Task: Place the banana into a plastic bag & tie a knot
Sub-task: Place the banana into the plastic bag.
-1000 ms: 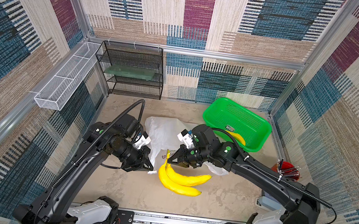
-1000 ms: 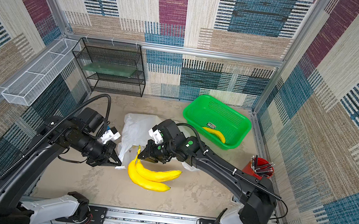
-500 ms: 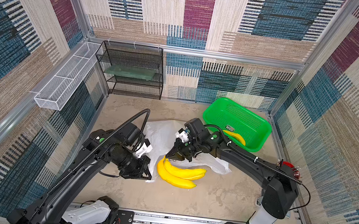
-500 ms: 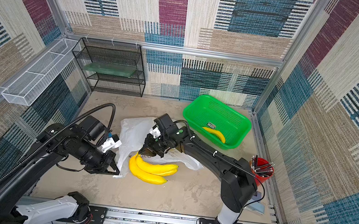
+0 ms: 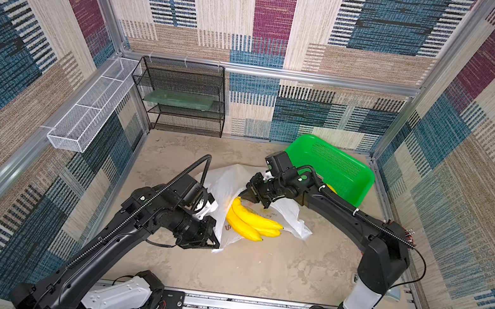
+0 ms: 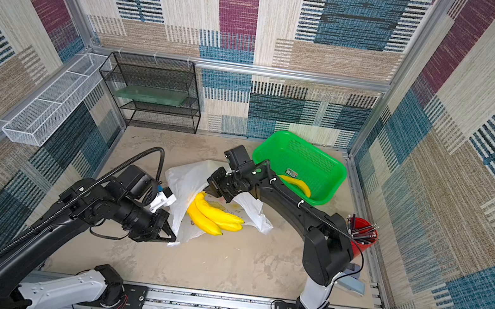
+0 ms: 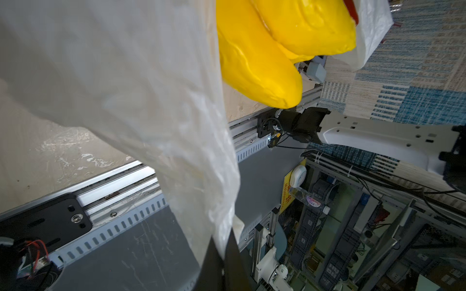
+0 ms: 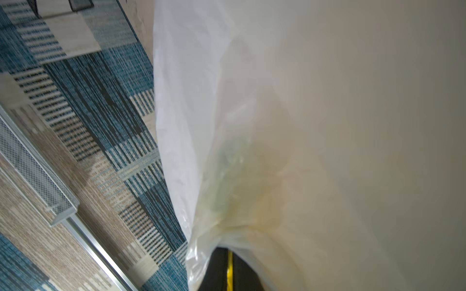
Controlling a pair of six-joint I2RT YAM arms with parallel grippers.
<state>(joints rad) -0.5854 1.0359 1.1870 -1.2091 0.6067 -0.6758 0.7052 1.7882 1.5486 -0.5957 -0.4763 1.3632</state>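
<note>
While bag half-wraps bananas, green basket behind

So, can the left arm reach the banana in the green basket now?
Probably not: the left hand is shut on the plastic bag, and the right arm lies across the way.

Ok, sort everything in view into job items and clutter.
Job: banana bunch, plastic bag, left claw pinching the bag, right claw on the bunch's stem.
Lying about: green basket with a lone banana, black wire rack, white mesh tray, red pen cup.
</note>
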